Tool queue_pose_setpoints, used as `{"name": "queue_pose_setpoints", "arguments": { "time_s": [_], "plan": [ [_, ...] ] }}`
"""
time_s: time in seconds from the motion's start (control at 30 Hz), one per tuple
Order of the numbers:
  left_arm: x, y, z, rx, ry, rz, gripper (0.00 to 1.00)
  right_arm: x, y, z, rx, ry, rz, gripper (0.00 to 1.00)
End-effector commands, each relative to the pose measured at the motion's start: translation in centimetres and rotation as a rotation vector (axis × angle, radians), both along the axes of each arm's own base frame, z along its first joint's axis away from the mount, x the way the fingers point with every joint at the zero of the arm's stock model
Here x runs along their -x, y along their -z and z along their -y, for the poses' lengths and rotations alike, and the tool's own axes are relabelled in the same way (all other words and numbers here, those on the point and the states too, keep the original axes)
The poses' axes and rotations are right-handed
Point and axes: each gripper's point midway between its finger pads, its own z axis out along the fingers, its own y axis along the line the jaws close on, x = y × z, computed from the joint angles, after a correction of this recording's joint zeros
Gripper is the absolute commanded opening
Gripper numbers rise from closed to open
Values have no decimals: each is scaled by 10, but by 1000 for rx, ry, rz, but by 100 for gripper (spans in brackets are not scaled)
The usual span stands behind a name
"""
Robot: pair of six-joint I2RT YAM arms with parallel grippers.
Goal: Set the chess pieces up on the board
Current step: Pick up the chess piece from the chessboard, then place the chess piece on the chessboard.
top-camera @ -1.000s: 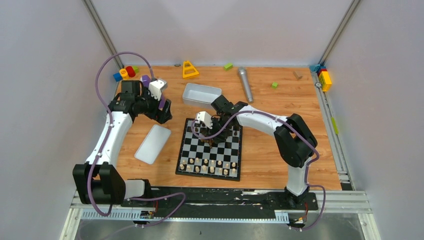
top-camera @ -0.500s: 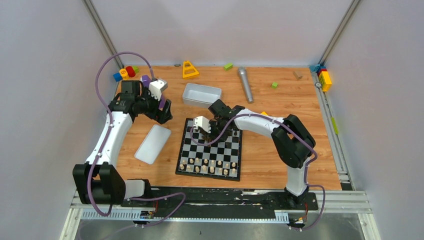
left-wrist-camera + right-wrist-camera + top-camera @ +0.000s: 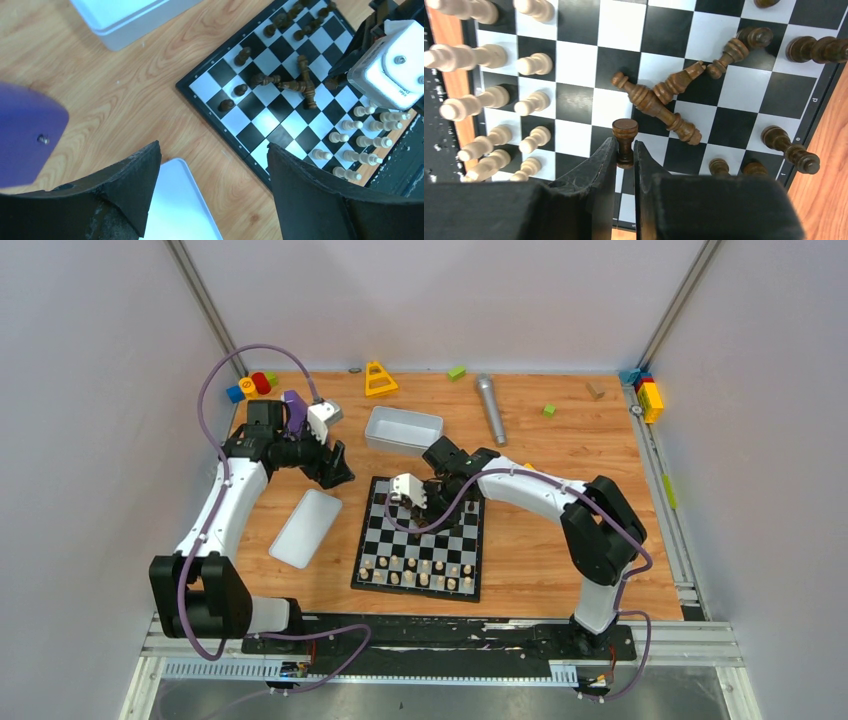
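The checkered board lies mid-table. Pale pieces stand in two rows at its near edge and show in the right wrist view. Dark pieces lie toppled in a heap near the board's middle; others stand along the far edge. My right gripper is shut on a dark rook, held upright above the board; from above it sits over the board's far half. My left gripper is open and empty, hovering over the wood left of the board.
A white lid lies left of the board and a white tray behind it. A grey cylinder, a yellow toy and coloured blocks sit at the back. More blocks rest at the right rail.
My right gripper has stayed over the board's far left part and now holds the dark rook upright. My left gripper has shifted slightly toward the board.
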Motion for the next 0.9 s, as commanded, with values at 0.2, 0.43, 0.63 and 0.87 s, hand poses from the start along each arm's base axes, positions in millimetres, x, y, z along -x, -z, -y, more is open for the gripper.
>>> {"name": "queue_pose_setpoints", "arguments": {
  "time_s": [0.2,0.43,0.63,0.87],
  "plan": [
    [19,-15,43,109,296,143,74,-2,-66,-16,-206,2,-70,0],
    [39,-25,86,188,489,223,69,-17,-112,-22,-412,69,-257,0],
    [49,-20,123,163,678,368,68,-17,-131,-29,-479,77,-366,0],
    [53,-12,154,119,870,528,68,-16,-137,-30,-497,91,-447,0]
  ]
}}
